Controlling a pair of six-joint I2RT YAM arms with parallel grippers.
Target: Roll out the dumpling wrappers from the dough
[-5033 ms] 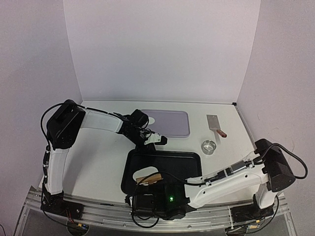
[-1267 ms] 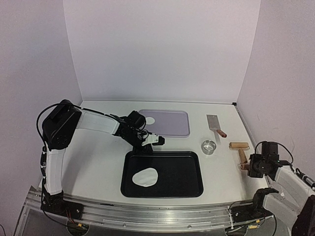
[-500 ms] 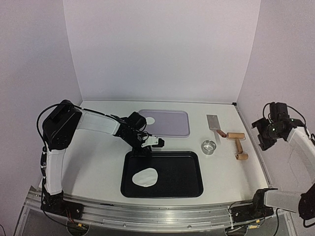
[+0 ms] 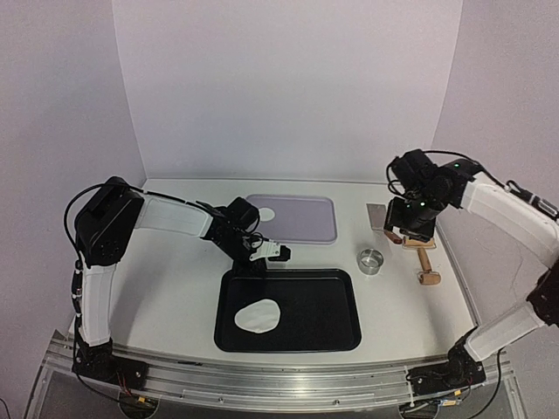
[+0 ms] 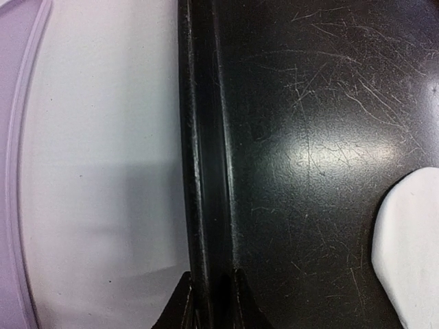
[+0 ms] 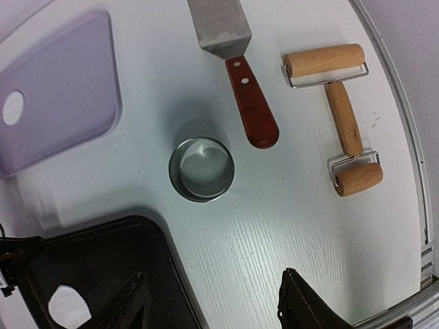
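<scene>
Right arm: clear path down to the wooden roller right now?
Probably yes. The right hand hangs open above that area; the roller lies alone, apart from the spatula and steel ring, nothing over it. The left hand is away, clamped on the black tray.

The fixed top camera looks down from high over the near edge of the white table [image 4: 175, 288] toward the back wall [image 4: 279, 87], taking in the whole workspace. The left wrist camera sits very close, facing straight down on the rim of the black tray [image 5: 206, 137], with the lavender board [image 5: 14, 171] at frame left and the dough sheet [image 5: 411, 253] at lower right. The right wrist camera looks down from higher up, centred on the steel ring [image 6: 202, 168]. All three views share tray, board and dough.
</scene>
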